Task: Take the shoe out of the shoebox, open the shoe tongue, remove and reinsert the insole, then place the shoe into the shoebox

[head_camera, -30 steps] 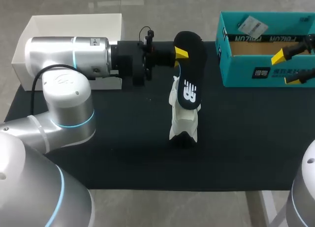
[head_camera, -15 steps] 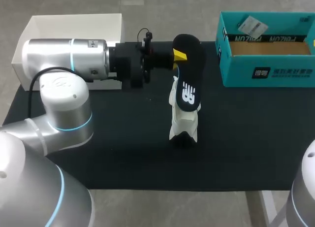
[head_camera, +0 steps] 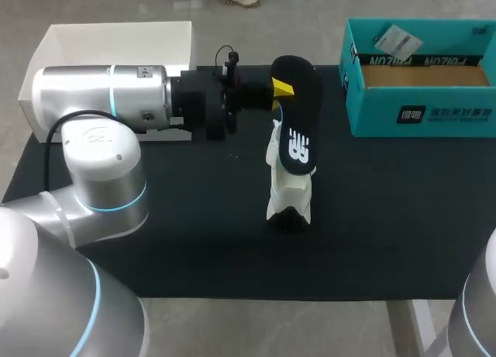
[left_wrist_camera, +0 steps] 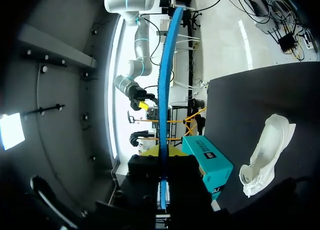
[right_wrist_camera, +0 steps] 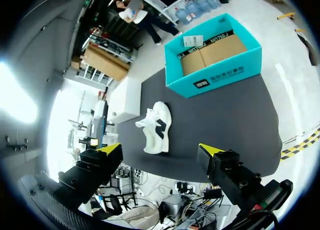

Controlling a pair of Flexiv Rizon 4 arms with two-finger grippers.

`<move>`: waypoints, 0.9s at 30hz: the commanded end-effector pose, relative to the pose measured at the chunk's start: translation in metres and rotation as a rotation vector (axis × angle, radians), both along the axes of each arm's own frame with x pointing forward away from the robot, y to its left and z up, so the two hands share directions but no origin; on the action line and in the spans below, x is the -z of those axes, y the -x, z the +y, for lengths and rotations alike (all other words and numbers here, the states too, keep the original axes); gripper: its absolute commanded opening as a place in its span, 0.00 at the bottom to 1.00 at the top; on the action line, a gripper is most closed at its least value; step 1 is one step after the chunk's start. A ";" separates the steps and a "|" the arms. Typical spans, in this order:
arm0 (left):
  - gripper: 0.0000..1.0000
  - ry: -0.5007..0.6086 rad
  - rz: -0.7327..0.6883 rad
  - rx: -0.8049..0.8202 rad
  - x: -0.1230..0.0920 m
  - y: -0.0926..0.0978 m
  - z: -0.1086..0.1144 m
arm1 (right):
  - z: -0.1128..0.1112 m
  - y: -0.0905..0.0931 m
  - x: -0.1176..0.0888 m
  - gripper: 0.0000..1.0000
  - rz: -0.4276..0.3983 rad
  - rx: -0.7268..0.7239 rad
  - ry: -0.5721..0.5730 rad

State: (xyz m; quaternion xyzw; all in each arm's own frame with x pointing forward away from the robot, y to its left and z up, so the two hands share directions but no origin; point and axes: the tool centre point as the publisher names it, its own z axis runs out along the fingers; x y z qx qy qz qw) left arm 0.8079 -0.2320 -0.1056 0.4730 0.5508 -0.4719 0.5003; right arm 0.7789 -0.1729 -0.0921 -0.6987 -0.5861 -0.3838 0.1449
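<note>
My right pincer [right_wrist_camera: 160, 149] shows only in the two wrist views. Its two yellow-tipped fingers stand spread wide with nothing between them, and the dark desk [right_wrist_camera: 225, 120] lies ahead of it.

The white shoe [head_camera: 288, 193] sits near the middle of the desk [head_camera: 194, 217], out of any box, with its length running near to far. From my right wrist it appears ahead of the spread fingers as a pale shape [right_wrist_camera: 151, 140] on the dark surface.

Just beyond and above the shoe is the black insole [head_camera: 298, 136], with a white logo on the face that shows. Its near end overlaps the shoe's opening in the head view; I cannot tell whether the two touch.

My left arm reaches in from the left, and the left pincer [head_camera: 283, 86] is pinching the insole close to its far end. In the left wrist view the insole appears edge-on as a thin blue line [left_wrist_camera: 162, 90] clamped between the fingers of the left pincer [left_wrist_camera: 162, 162], with the shoe [left_wrist_camera: 265, 155] off to one side on the desk.

At the far right stands the open teal shoebox [head_camera: 422, 113], with a cardboard-brown bottom and a white tag at its back edge. At the far left, behind my left arm, stands an open white box [head_camera: 108, 43].
</note>
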 end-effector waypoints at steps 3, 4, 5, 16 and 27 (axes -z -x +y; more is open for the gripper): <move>0.00 -0.004 0.000 -0.002 0.000 0.000 -0.002 | 0.001 0.001 0.000 1.00 0.001 0.004 0.003; 0.00 -0.004 0.000 -0.002 0.000 0.000 -0.002 | 0.001 0.001 0.000 1.00 0.001 0.004 0.003; 0.00 -0.004 0.000 -0.002 0.000 0.000 -0.002 | 0.001 0.001 0.000 1.00 0.001 0.004 0.003; 0.00 -0.058 0.099 0.026 0.009 0.008 -0.004 | 0.001 0.001 0.000 1.00 0.001 0.004 0.003; 0.00 -0.215 0.436 0.047 0.042 0.027 0.001 | 0.001 0.001 0.000 1.00 0.001 0.004 0.003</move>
